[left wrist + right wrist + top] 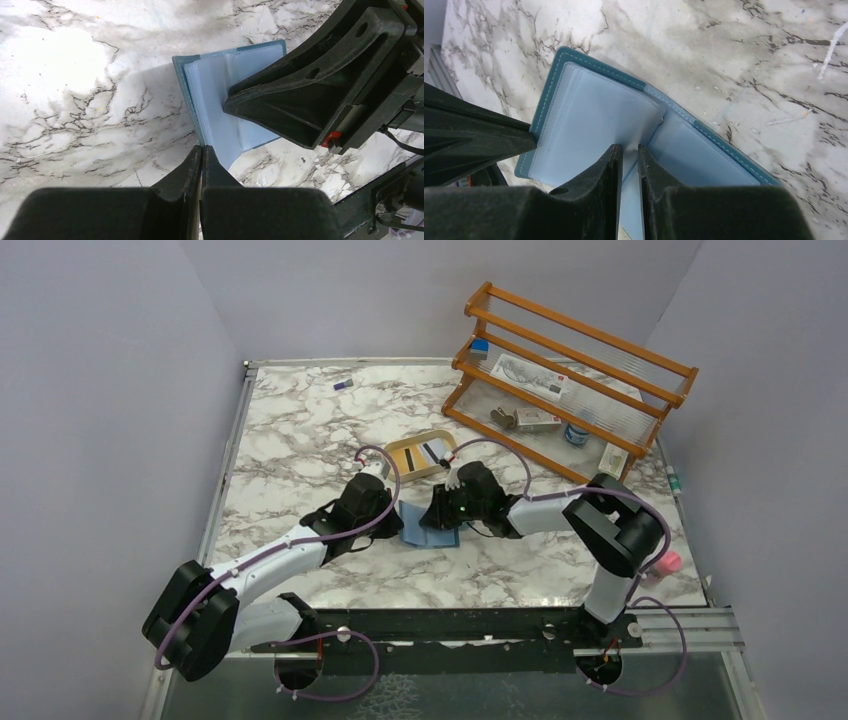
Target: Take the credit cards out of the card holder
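Nearest, the right claw [627,150] is nipped narrow on a pale inner sleeve of the card holder [589,115] — the left claw [201,151] is closed tight at its edge.
The card holder lies open on the marble tabletop [734,60], under the right claw and just ahead of the left claw's tips; whether those pinch anything cannot be told. Beyond both — credit cards [428,451] in a tan tray [418,437].
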Controlling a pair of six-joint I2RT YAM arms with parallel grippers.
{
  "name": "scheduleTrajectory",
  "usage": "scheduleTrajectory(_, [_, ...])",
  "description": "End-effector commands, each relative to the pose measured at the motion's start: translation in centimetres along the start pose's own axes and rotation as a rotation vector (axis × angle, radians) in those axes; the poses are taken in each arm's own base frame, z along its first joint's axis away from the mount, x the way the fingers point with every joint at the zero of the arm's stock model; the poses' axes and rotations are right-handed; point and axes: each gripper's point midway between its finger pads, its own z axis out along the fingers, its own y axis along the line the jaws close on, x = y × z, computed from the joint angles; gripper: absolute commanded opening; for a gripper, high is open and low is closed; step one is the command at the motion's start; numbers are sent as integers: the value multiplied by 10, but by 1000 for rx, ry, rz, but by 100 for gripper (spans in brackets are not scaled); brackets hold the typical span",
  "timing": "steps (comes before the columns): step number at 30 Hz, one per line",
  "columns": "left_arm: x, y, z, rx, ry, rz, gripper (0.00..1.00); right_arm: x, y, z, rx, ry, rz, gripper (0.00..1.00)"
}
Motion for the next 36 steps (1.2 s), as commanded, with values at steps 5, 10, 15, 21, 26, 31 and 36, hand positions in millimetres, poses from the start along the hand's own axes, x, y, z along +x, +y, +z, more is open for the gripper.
scheduleTrajectory(5, [-15,-9,-5,22,-48,10,0,-15,-1,-20,87,-17,-77,50])
scheduleTrajectory(10, [-16,-9,-5,22,-48,12,0,-51,29,-35,33,-86,-136,64])
scheduleTrajectory(15, [-15,-10,-4,22,-46,13,0,-55,29,-32,41,-60,-213,67])
scheduleTrajectory(21, [-15,-9,-4,19,-45,14,0,-34,22,-18,51,21,-239,68])
scheduleTrajectory(26, [-16,-9,-3,19,-45,14,0,-22,24,-10,61,50,-244,68])
scheduleTrajectory(31, [-14,-9,-2,20,-40,14,0,-21,26,-1,52,56,-234,68])
scheduleTrajectory(36, [-14,-9,-3,20,-43,14,0,-18,31,6,56,72,-255,68])
